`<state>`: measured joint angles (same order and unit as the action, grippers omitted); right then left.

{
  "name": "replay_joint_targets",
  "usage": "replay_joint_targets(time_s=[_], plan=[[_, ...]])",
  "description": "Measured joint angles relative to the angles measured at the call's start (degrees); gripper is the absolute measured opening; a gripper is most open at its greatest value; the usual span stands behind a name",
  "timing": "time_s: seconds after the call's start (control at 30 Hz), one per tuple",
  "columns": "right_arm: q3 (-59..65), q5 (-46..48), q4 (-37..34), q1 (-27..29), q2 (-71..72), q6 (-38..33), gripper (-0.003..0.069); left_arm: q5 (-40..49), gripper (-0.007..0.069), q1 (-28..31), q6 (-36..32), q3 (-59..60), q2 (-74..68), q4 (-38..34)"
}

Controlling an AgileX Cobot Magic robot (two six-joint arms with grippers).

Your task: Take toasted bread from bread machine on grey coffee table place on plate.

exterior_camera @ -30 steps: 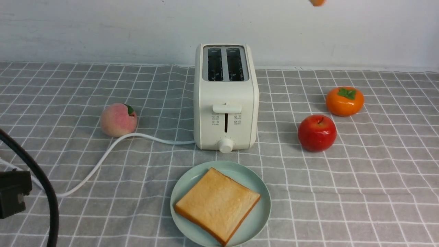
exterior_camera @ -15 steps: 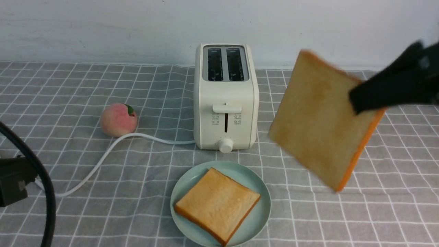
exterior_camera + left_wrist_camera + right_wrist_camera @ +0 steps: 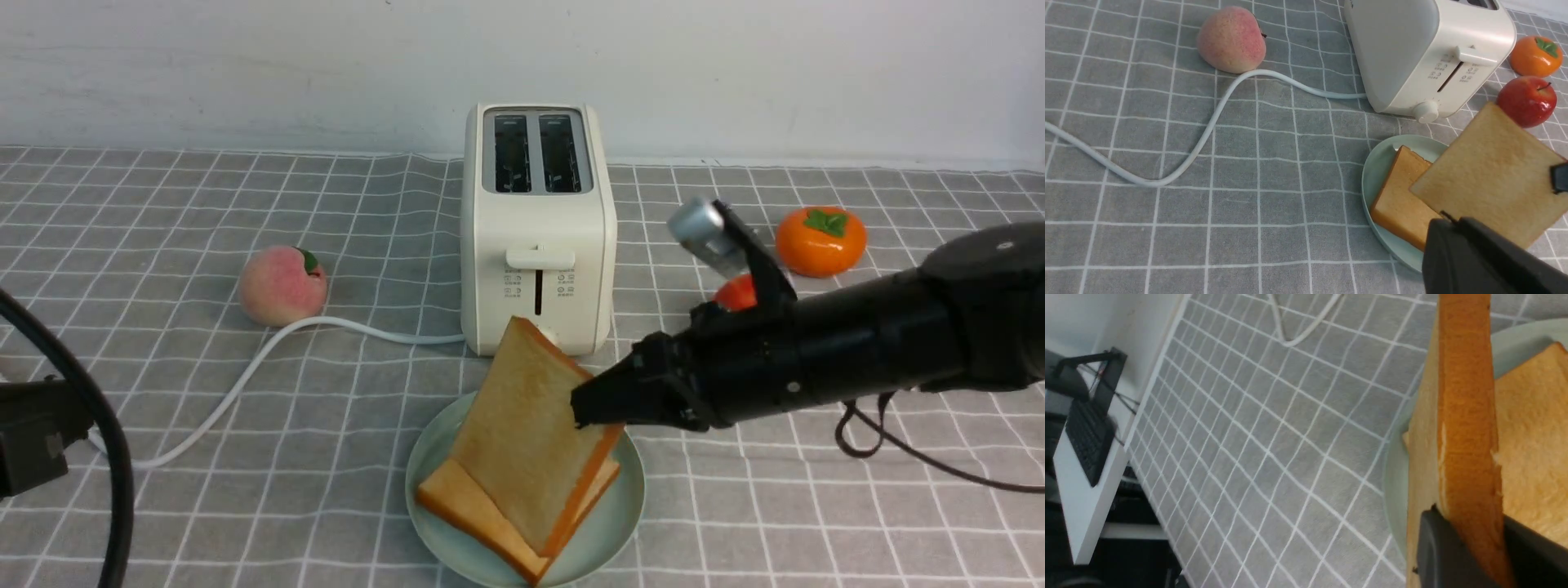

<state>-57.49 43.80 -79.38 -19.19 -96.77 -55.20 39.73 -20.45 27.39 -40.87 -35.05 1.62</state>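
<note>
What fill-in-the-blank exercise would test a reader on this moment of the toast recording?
1. The ____ gripper is shut on the tilted slice.
2. Exactly ____ flat slice lies on the plate.
3. Both slots of the bread machine are ____.
4. The peach lies on the robot's ____ of the bread machine.
Missing words: right; one; empty; left.
</note>
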Motion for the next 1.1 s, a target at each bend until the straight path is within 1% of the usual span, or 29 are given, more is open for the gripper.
replay_joint_targets(time_s=[0.1,0.13,0.23,0.27,0.3,0.33,0.37,0.4,0.43,0.53,0.57,0.63,0.7,0.77,0.83,0.9,0.93,0.97,1.0,1.03,1.07,1.1], plan=[[0.0,-2.7,-2.5,-0.2,-4.4,-0.2,0.0141,1.2,-0.0014,0.0,0.0,0.0,0.0,-0.1],[0.0,-2.9,-2.7,-0.2,-4.8,-0.2,0.0145,1.2,-0.0014,0.0,0.0,0.0,0.0,-0.1],[0.0,-4.1,-3.4,-0.2,-6.7,-0.2,0.0196,2.8,-0.0014,0.0,0.0,0.0,0.0,-0.1],[0.0,-4.0,-3.4,-0.2,-6.7,-0.2,0.0201,2.8,-0.0014,0.0,0.0,0.0,0.0,-0.1],[0.0,-4.1,-3.4,-0.2,-6.7,-0.2,0.025,3.3,-0.0014,0.0,0.0,0.0,0.0,-0.2],[0.0,-4.1,-3.4,-0.2,-6.7,-0.2,0.0283,3.5,-0.0014,0.0,0.0,0.0,0.0,-0.2],[0.0,-4.1,-3.4,-0.2,-6.7,-0.2,0.0283,3.5,-0.0014,0.0,0.0,0.0,0.0,-0.2],[0.0,-4.1,-3.1,-0.1,-6.6,-0.2,0.0325,3.6,-0.0014,0.0,0.0,0.0,0.0,-0.2],[0.0,-4.1,-1.8,0.4,-6.0,-0.2,0.0383,3.6,-0.0014,0.0,0.0,0.0,0.0,-0.2],[-0.3,-4.0,2.7,2.8,-2.7,-0.2,0.0484,3.6,-0.0014,0.0,0.0,0.0,0.0,-0.2],[-0.5,-4.0,4.5,3.9,-1.2,-0.2,0.0505,3.6,-0.0014,0.0,0.0,0.0,0.0,-0.2],[-0.8,-3.9,6.2,5.2,0.4,-0.2,0.0518,3.6,-0.0014,0.0,0.0,0.0,0.0,-0.2],[-1.3,-3.8,9.6,8.5,5.0,0.4,0.0526,3.6,-0.0014,0.0,0.0,0.0,0.0,-0.2],[-1.6,-3.5,13.0,12.2,10.3,2.1,0.051,3.6,-0.0014,0.0,0.0,0.0,0.0,0.1],[-1.8,-3.1,16.6,15.5,16.7,4.0,0.0463,3.5,-0.0014,0.0,0.0,0.0,0.0,0.5],[-1.8,-2.7,20.7,18.1,24.1,6.2,0.0382,3.5,-0.0014,0.0,0.0,0.0,0.0,0.8],[-1.8,-2.7,21.2,18.6,24.9,6.5,0.0373,3.4,-0.0014,0.0,0.0,0.0,0.0,0.8],[-1.8,-2.3,25.2,20.5,30.4,8.7,0.0298,2.8,-0.0014,0.0,0.0,0.0,0.0,1.0],[-1.8,-2.1,27.7,21.8,35.2,11.0,0.0225,2.1,-0.0014,0.0,0.0,0.0,0.0,1.1],[-1.8,-2.0,28.2,22.0,36.1,11.4,0.0213,2.1,-0.0014,0.0,0.0,0.0,0.0,1.1],[-1.8,-1.5,33.6,24.5,44.0,15.7,0.0085,0.6,-0.0014,0.0,0.0,0.0,0.0,1.1],[-1.8,-1.4,34.1,24.9,44.8,16.2,0.0073,0.5,-0.0014,0.0,0.0,0.0,0.0,1.1]])
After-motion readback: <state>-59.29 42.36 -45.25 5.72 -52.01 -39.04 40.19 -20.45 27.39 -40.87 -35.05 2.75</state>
